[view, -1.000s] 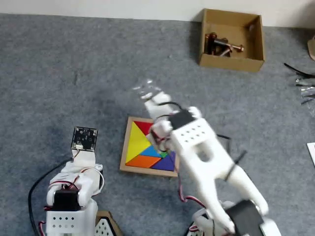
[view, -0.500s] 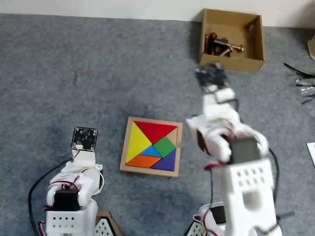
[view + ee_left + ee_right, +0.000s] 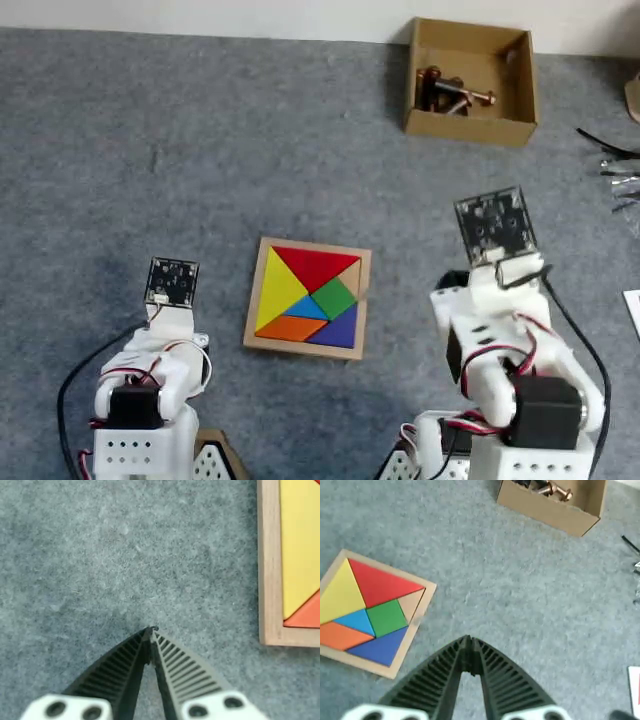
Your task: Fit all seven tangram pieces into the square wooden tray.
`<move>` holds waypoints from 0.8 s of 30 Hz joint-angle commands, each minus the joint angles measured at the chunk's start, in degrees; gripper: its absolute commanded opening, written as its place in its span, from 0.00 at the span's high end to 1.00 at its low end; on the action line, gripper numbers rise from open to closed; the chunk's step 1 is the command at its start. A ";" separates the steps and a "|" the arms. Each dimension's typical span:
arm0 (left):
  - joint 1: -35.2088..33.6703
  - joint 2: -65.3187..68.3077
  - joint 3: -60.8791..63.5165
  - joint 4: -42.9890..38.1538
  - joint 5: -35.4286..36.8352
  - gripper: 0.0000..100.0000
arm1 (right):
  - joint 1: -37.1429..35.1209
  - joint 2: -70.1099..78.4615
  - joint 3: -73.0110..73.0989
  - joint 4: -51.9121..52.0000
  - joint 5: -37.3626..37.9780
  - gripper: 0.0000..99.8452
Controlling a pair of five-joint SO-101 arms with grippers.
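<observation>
A grey felt table (image 3: 150, 130) bears the wooden tray (image 3: 300, 348) and a cardboard box (image 3: 468, 128).

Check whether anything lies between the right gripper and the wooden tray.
Nothing visible does. Bare grey carpet runs from the right gripper to the wooden tray. The cardboard box sits farther off, away from that line.
</observation>
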State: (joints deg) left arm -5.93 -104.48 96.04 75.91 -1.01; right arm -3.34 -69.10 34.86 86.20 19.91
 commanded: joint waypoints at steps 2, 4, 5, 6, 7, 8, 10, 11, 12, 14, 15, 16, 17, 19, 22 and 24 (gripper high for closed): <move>0.66 -0.57 1.01 0.18 0.09 0.99 | 0.66 -4.18 10.33 -5.93 0.97 0.99; 0.66 -0.57 1.01 0.18 0.09 0.99 | 0.66 -6.99 16.13 -9.89 0.97 0.99; 0.66 -0.57 1.01 0.18 0.09 0.99 | 0.66 -8.75 18.77 -12.00 0.79 0.99; 0.66 -0.57 1.01 0.18 0.09 0.99 | 0.66 -10.68 21.14 -13.76 0.79 0.99; 0.66 -0.57 1.01 0.18 0.09 0.99 | 0.66 -12.62 23.25 -15.08 0.79 0.99; 0.66 -0.57 1.01 0.18 0.09 0.99 | 0.66 -14.81 25.27 -16.31 0.70 0.99; 0.66 -0.57 1.01 0.18 0.09 0.99 | 0.66 -19.12 29.05 -17.63 0.88 0.99; 0.66 -0.57 1.01 0.18 0.09 0.99 | 0.66 -21.32 30.90 -17.89 0.97 0.99; 0.66 -0.57 1.01 0.18 0.09 0.99 | 0.66 -23.52 32.66 -18.07 0.97 0.99; 0.66 -0.57 1.01 0.18 0.09 0.99 | 0.66 -27.65 35.82 -18.24 1.05 0.99; 0.66 -0.57 1.01 0.18 0.09 0.99 | 0.66 -29.32 37.41 -18.24 1.14 0.99; 0.66 -0.57 1.01 0.18 0.09 0.99 | 0.66 -30.73 38.81 -18.24 1.14 0.99; 0.66 -0.57 1.01 0.18 0.09 0.99 | 0.66 -32.04 40.13 -18.24 1.14 0.99; 0.66 -0.57 1.01 0.18 0.09 0.99 | 0.66 -34.24 42.42 -18.24 1.14 0.99; 0.66 -0.57 1.01 0.18 0.09 0.99 | 0.66 -36.18 45.49 -18.24 1.14 0.99; 0.66 -0.57 1.01 0.18 0.09 0.99 | 0.66 -36.18 47.25 -18.24 0.97 0.99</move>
State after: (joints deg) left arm -5.93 -104.48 96.04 75.91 -1.01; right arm -3.25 -104.18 81.54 69.85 20.44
